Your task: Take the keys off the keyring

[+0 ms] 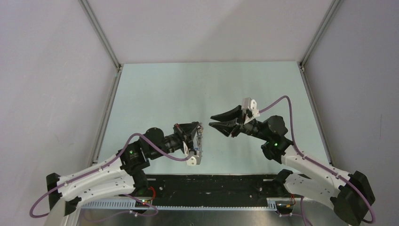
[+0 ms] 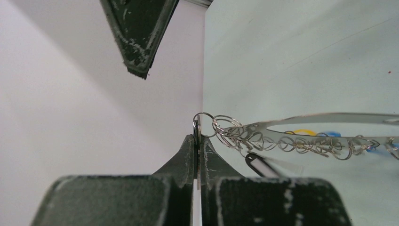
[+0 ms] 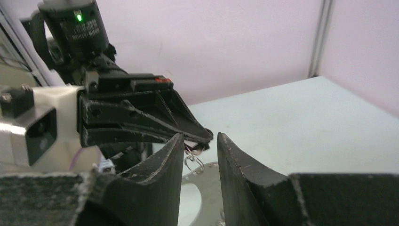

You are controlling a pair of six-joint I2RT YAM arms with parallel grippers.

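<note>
Left gripper is clamped tight on a small split ring at the top of the bunch, so the keyring hangs free below it, off the table. The left wrist view is rolled, with the table side at frame right. The hold makes sense: gravity pulls the big loop straight and lets the chain of little rings and the keys dangle apart instead of heaping. Only one dark key head is readable; the yellow and blue blobs further down are too blurred to call. Right gripper sits level with the left fingertips, just beside them, jaws parted with nothing between them. From its own camera the pinched ring lines up with the gap, so my read is that it's staged to come in on a ring or key while left acts as the vise. Risk: the rings are thin and bunched, so it's easy to nip two at once or set the bunch swinging.
</note>
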